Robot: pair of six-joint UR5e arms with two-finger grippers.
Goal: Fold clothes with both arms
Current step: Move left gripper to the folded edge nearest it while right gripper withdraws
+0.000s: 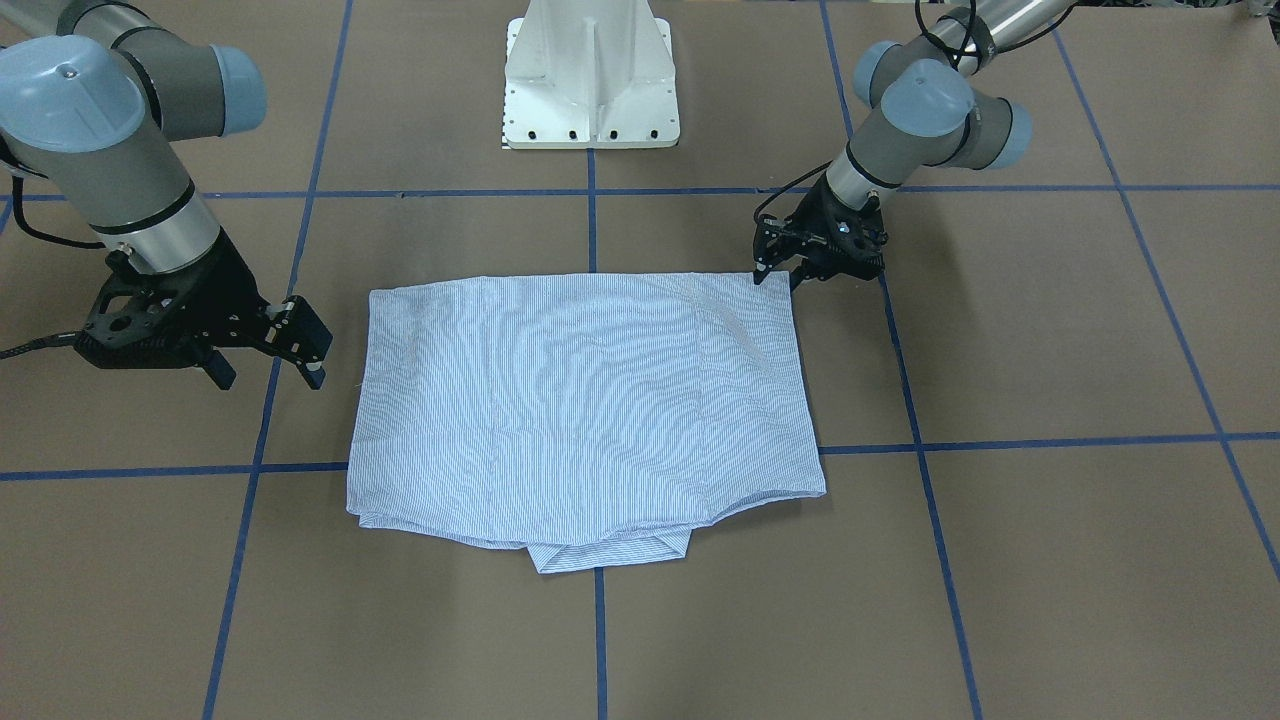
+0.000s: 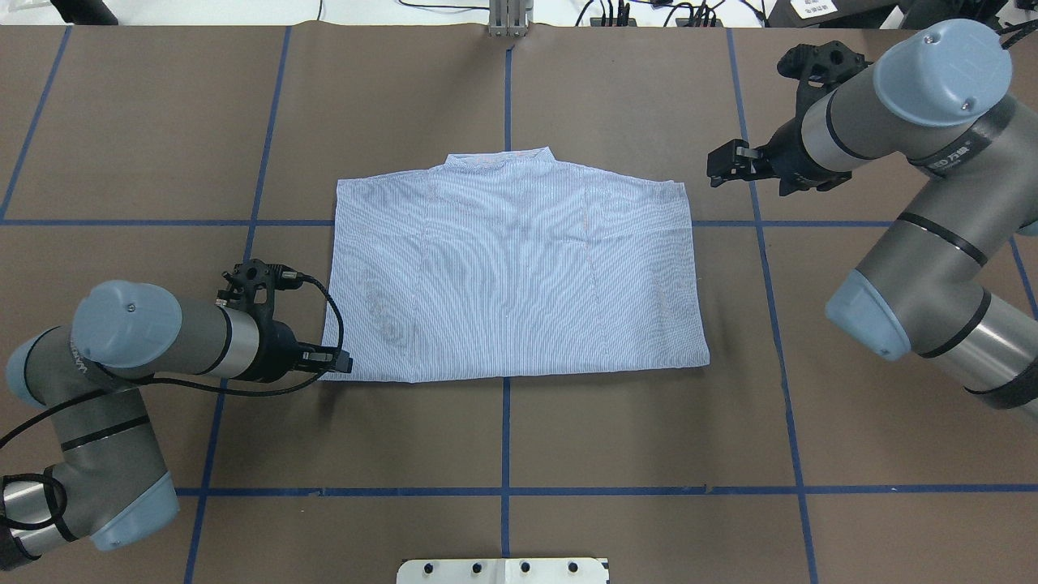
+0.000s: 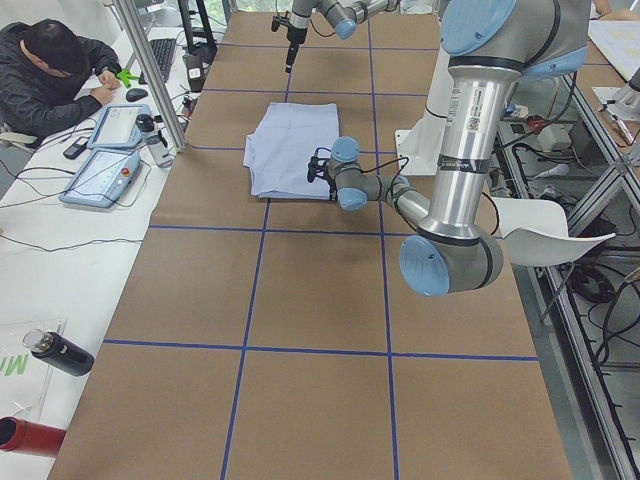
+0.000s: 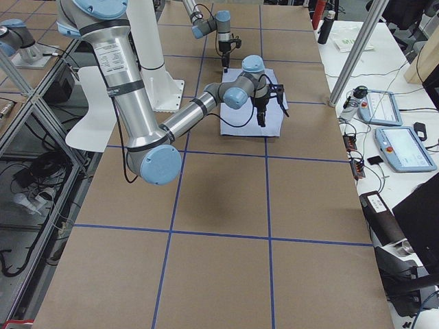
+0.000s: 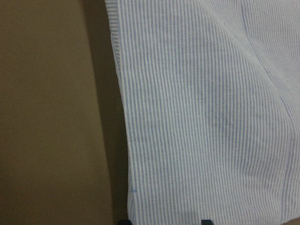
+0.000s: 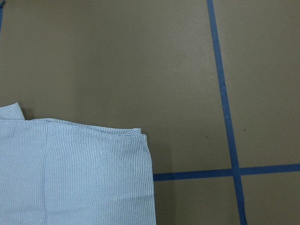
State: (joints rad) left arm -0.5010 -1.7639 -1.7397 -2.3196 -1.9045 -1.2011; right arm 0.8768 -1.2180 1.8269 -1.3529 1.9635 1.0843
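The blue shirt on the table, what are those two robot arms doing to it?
The striped blue shirt is being folded. It lies flat on the brown table as a neat rectangle, with its collar at the far edge in the overhead view. The left hand is open and low at the shirt's near corner, maybe about to pinch it. The right hand is open too, beside the far corner on its side, touching nothing.

One fixed camera looks down from behind the robot (image 1: 590,80), another faces it from across the surface (image 1: 1050,330), two look along it from either end, and both wrist cameras hang by the shirt (image 2: 515,272), the left one nearer, which every view shares.
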